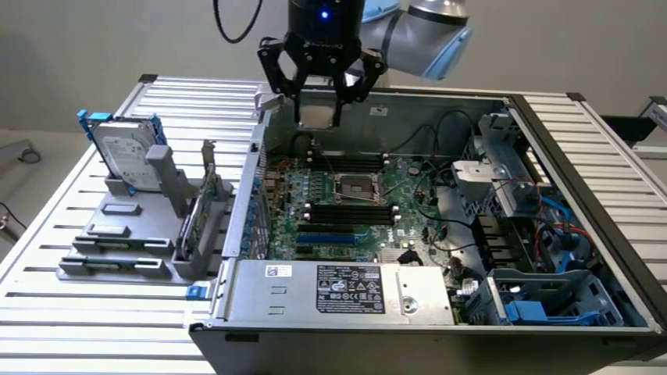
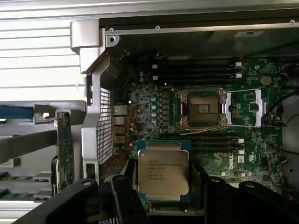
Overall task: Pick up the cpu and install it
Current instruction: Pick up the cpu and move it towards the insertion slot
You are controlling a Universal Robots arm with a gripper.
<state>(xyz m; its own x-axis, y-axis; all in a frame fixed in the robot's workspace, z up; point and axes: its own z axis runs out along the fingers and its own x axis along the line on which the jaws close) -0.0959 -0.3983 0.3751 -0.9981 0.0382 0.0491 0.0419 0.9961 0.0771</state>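
Power supply [image 1: 349, 291] sat at near edge of case [image 1: 417, 333]. Gripper [image 1: 318, 109], clamped on the cpu [image 1: 318, 117], hung above its far side, beyond the socket [image 1: 352, 186].

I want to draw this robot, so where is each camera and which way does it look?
Exterior view: off the arm, high beside the open computer case, looking down into it; the arm and jaws show, gripping the chip.
Wrist view: on the wrist, looking down at the board and its empty socket; dark jaws show, holding the chip.
Both show the chip, socket and board.
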